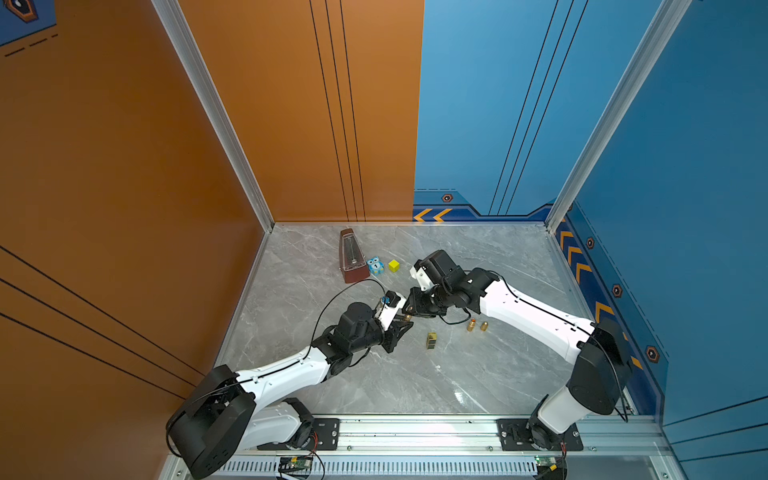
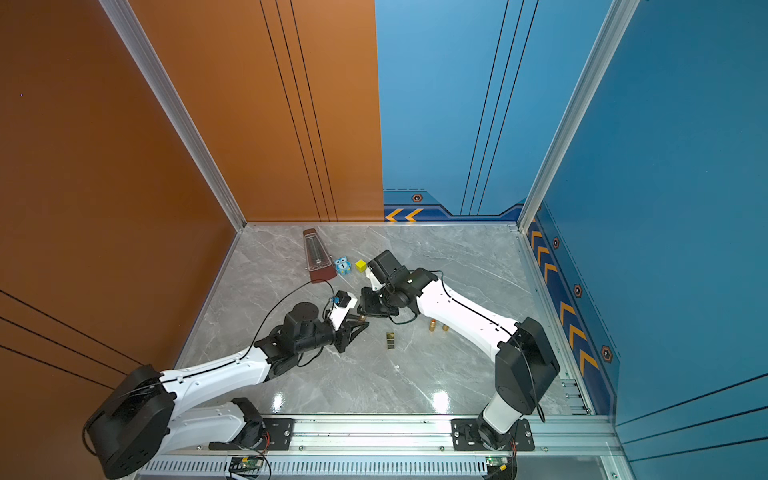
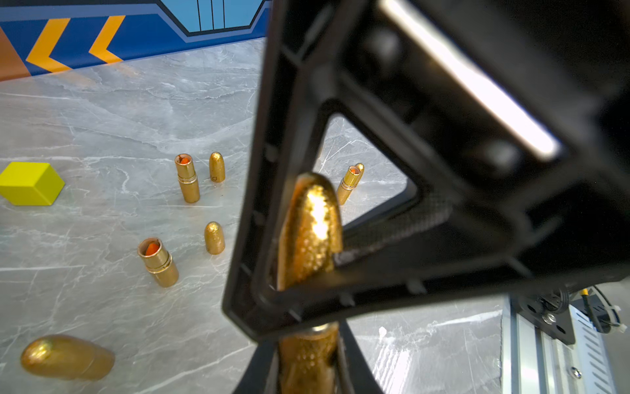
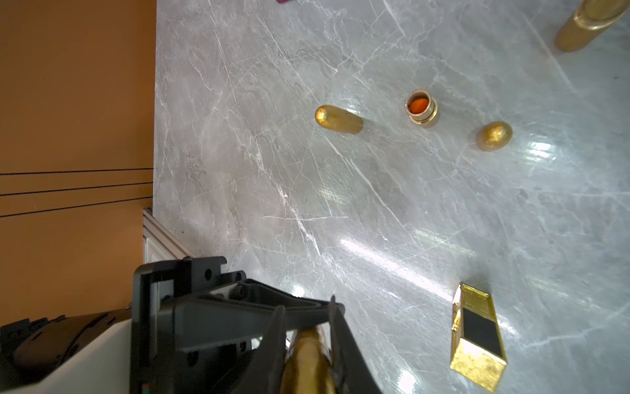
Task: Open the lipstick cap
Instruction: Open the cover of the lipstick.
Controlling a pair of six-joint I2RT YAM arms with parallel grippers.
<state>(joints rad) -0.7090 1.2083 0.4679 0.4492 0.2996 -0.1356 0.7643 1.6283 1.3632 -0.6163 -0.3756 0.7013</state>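
A gold textured lipstick (image 3: 306, 365) is held in mid-air between both arms, seen small in both top views (image 1: 407, 318) (image 2: 363, 319). My left gripper (image 3: 308, 341) is shut on its lower body. Its rounded cap (image 3: 315, 221) sits between the black fingers (image 3: 392, 238) of my right gripper (image 4: 306, 327), which is shut on it. In the right wrist view the gold tube (image 4: 306, 365) runs between those jaws towards the left gripper's fingers (image 4: 238, 314). The two grippers meet tip to tip above the middle of the marble table (image 1: 457, 382).
On the table stand open gold lipsticks (image 3: 187, 177) (image 3: 158, 261) with orange inside, and loose gold caps (image 3: 214, 237) (image 4: 339, 119). A gold and black box (image 1: 431, 340) lies nearby. A yellow cube (image 1: 394, 265), a blue owl toy (image 1: 375, 265) and a brown metronome (image 1: 353, 256) stand towards the back.
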